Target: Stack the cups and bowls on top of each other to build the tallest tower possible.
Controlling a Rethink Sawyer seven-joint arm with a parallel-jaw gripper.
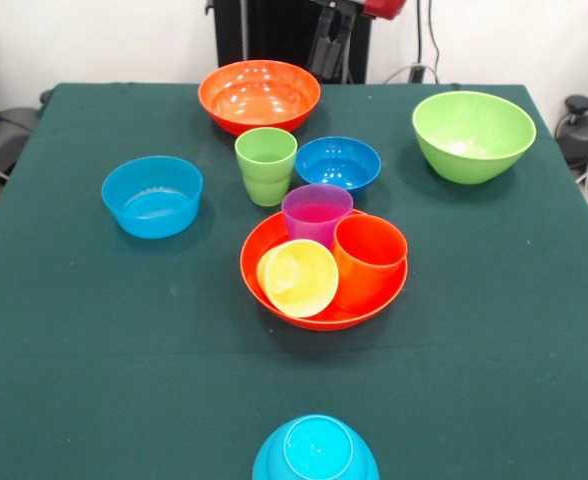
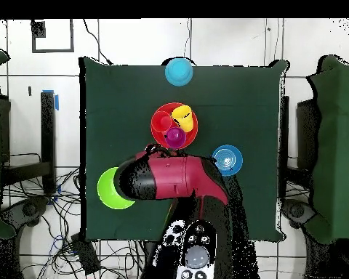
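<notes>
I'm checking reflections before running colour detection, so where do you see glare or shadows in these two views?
Front view: bright glare patches inside the empty orange bowl and the lime green bowl, and only soft shadows beside the bowls. Overhead view: bright glare inside the blue bowl at right, and the arm hides part of the lime green bowl.

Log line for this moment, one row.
gripper: drawn back, empty, open/closed state unclear | orange bowl: holds purple cup, orange cup, tipped yellow cup | green cup: alone | stack: none

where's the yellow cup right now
In the front view the yellow cup lies tipped on its side in the orange bowl at mid-table, beside the orange cup.
</notes>
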